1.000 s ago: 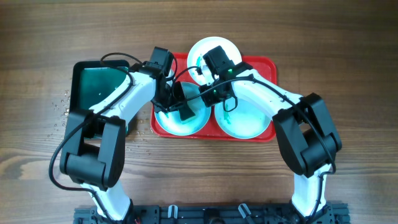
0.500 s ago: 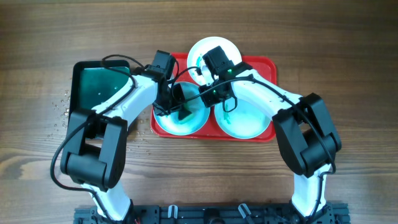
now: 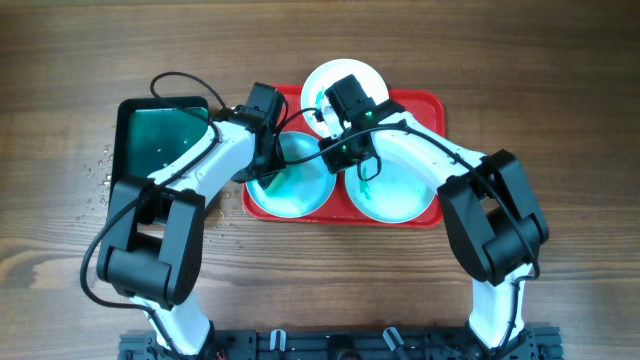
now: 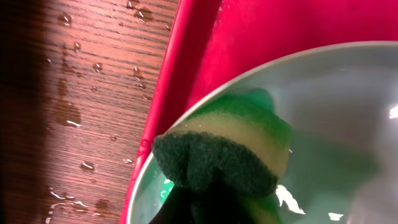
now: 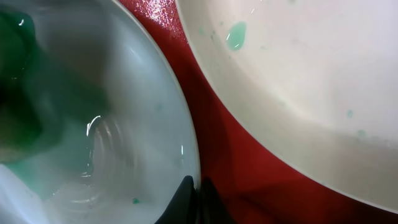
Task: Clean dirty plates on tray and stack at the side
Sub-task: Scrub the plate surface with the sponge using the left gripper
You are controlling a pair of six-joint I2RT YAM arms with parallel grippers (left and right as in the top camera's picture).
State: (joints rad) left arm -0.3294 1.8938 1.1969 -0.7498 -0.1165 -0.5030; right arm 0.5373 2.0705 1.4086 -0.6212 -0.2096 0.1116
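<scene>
The red tray (image 3: 430, 105) holds three plates. The white plate (image 3: 340, 78) lies at the back and shows a teal smear in the right wrist view (image 5: 298, 74). One aqua plate (image 3: 295, 195) lies front left, the other aqua plate (image 3: 400, 195) front right. My left gripper (image 3: 268, 165) is shut on a green sponge (image 4: 224, 149) and presses it on the left aqua plate (image 4: 336, 124) near its left rim. My right gripper (image 3: 340, 155) is shut on that plate's right rim (image 5: 186, 155), with its fingertips (image 5: 196, 193) pinching the edge.
A dark green tray (image 3: 150, 130) holding greenish water stands left of the red tray. Water drops lie on the wooden table (image 4: 81, 112) beside the red tray's left rim (image 4: 165, 99). My right arm reaches over the tray's middle.
My left gripper has slid the sponge leftward across the left aqua plate, from its middle to its left rim. The right gripper has kept its hold on the rim.
</scene>
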